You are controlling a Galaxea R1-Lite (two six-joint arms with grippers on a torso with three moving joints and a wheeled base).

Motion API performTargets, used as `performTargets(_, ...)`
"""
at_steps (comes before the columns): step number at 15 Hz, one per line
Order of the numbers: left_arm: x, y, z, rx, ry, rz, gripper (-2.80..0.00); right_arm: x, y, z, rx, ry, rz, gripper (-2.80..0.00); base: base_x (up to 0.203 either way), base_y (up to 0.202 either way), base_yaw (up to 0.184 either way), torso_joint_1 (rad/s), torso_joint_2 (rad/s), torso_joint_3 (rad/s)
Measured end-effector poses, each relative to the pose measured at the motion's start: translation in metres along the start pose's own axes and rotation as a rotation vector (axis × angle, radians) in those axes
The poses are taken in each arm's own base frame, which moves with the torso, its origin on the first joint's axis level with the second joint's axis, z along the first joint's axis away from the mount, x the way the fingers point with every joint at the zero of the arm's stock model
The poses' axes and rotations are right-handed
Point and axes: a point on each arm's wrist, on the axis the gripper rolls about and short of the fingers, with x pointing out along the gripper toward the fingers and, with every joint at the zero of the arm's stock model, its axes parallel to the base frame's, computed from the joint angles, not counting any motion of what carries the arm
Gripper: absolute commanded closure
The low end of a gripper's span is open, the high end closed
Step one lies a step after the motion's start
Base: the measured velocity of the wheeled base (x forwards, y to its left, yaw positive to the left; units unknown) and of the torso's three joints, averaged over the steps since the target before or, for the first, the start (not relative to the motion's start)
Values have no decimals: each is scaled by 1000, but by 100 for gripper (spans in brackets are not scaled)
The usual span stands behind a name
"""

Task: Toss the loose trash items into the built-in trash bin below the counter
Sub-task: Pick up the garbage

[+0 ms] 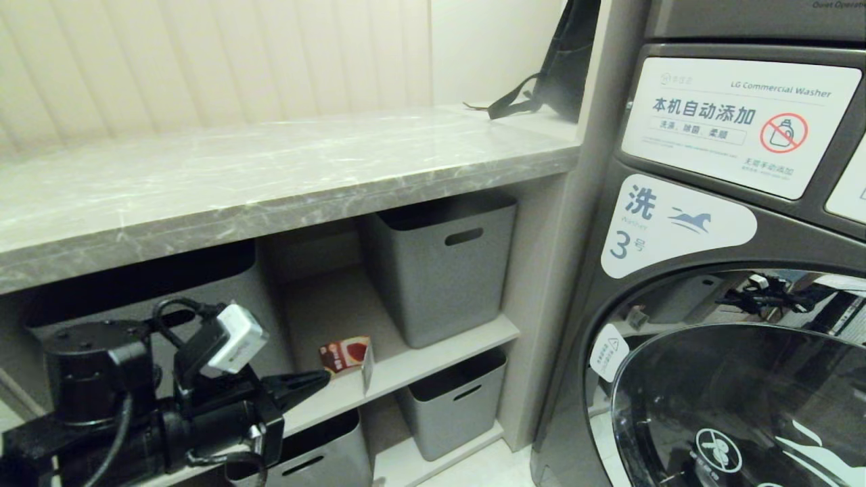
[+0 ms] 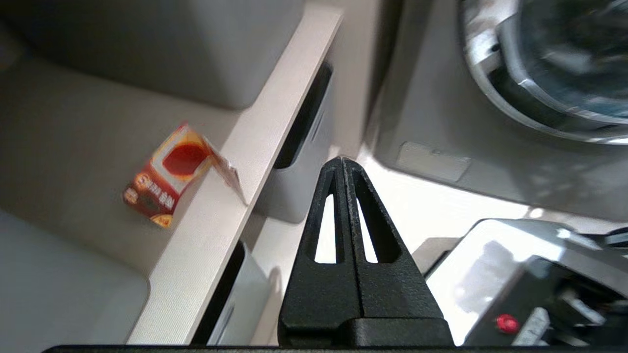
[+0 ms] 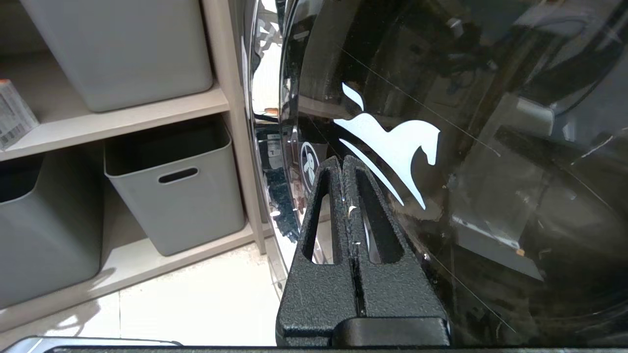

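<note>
Now the left gripper (image 1: pixel 318 382) is hanging clenched and empty at about eight o'clock of the small red-brown carton (image 1: pixel 346 356), near it but apart, probably lining up for a grab. The carton is sitting on the beige shelf (image 1: pixel 433 358) under the marble counter (image 1: pixel 270 196), beside a grey tub (image 1: pixel 440 270). The right gripper (image 3: pixel 346 164) is waiting clenched by the washer door (image 3: pixel 441 147).

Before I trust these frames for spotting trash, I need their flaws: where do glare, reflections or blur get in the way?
Head view: the round glass washer door mirrors the room, and the shelf bay under the grey marble-look counter sits in shadow. Left wrist view: the small red-brown and white cardboard carton looks soft and the floor is washed out. Right wrist view: reflections fill the dark door.
</note>
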Motion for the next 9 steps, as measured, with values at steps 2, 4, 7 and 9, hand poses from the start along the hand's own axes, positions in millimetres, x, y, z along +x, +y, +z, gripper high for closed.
performTargets(2,14,-3,-7,8,9,28,-280,0,0,0,0,0,0,0,0,0,0,0,0,0)
performTargets(4,23,-8,-15,7,36,28,-280,0,0,0,0,0,0,0,0,0,0,0,0,0)
performTargets(7,34,-19,-29,-2,73,40,-280,0,0,0,0,0,0,0,0,0,0,0,0,0)
performTargets(9,48,-30,-34,-21,74,84,-280,0,0,0,0,0,0,0,0,0,0,0,0,0)
